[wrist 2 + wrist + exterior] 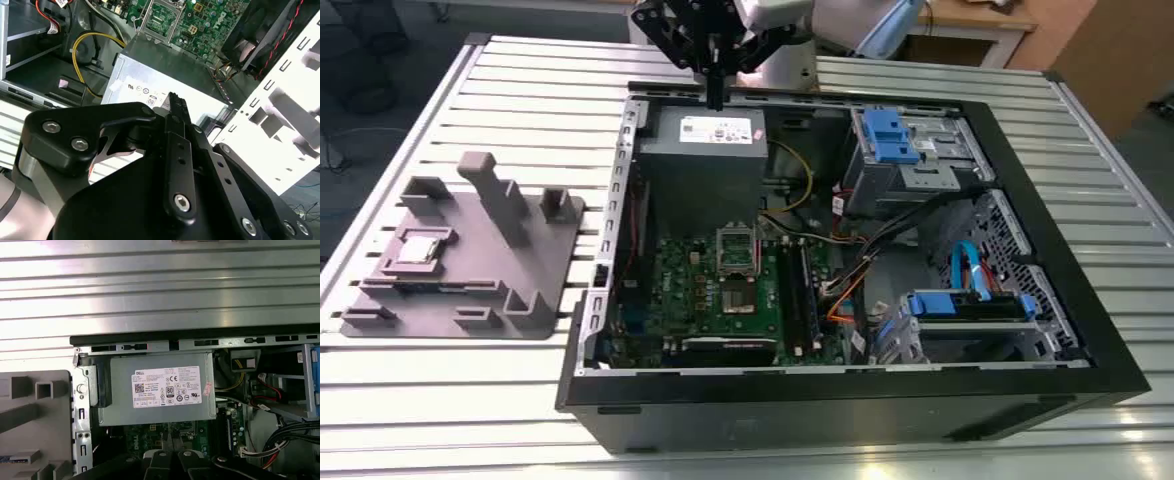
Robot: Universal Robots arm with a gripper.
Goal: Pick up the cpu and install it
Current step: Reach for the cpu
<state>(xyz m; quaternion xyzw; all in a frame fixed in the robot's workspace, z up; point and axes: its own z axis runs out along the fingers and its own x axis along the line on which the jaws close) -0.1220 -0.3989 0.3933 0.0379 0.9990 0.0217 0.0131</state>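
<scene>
The cpu (420,247), a small silvery square chip, lies flat in a recess of the grey plastic tray (520,290) at the exterior view's left, outside the computer case. My gripper (716,98) hangs above the far end of the open case, over the grey power supply (700,150), far from the cpu. Its two black fingers are pressed together with nothing between them; in the second wrist view the gripper (174,97) points at the power supply (170,70). The open silver socket frame (736,252) sits on the green motherboard (694,295).
The black case wall (854,395) rings the motherboard. Blue drive brackets (883,130) and cable bundles (854,270) fill the case's side at the exterior view's right. The tray carries upright posts (494,195). The slatted metal table (454,390) lies around everything.
</scene>
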